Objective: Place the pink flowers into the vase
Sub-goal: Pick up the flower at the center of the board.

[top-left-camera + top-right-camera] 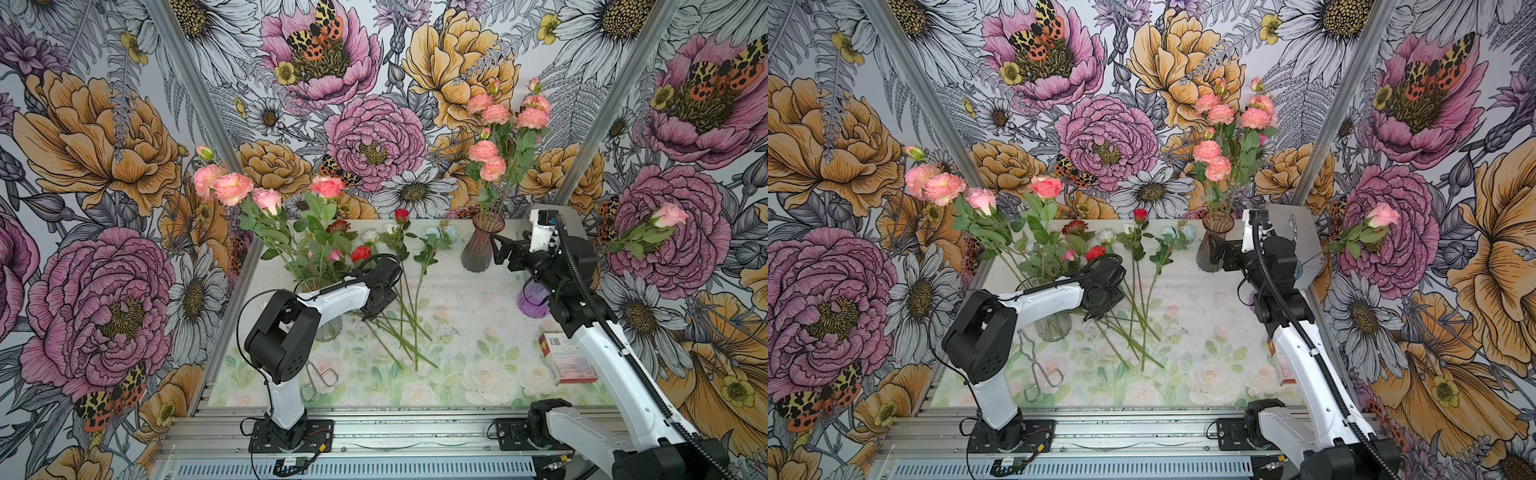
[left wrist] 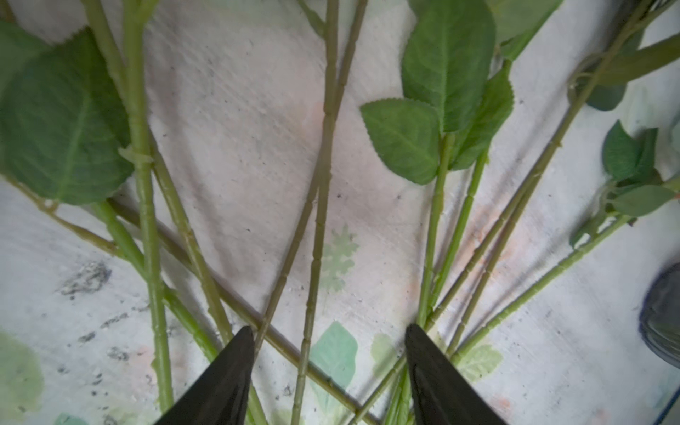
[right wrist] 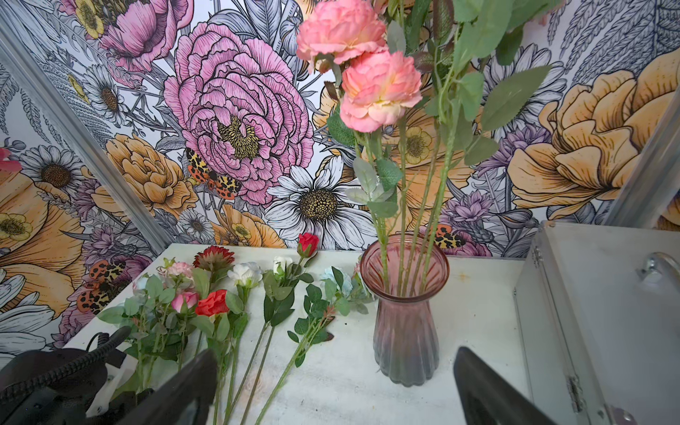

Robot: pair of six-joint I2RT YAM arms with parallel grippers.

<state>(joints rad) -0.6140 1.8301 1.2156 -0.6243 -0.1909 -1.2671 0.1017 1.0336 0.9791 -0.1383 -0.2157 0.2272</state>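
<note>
Left gripper (image 2: 329, 327) points down over the loose stems (image 2: 323, 176) lying mid-table. Its fingers are apart, with two thin stems running between the tips and nothing clamped. Right gripper (image 3: 335, 351) hangs wide open just beside the pink vase (image 1: 482, 245), right of centre in both top views. Pink flowers (image 1: 484, 158) stand in that vase. More pink blooms (image 1: 232, 187) rise from a clear vase (image 1: 330, 330) at centre left, partly hidden by the arm.
</note>
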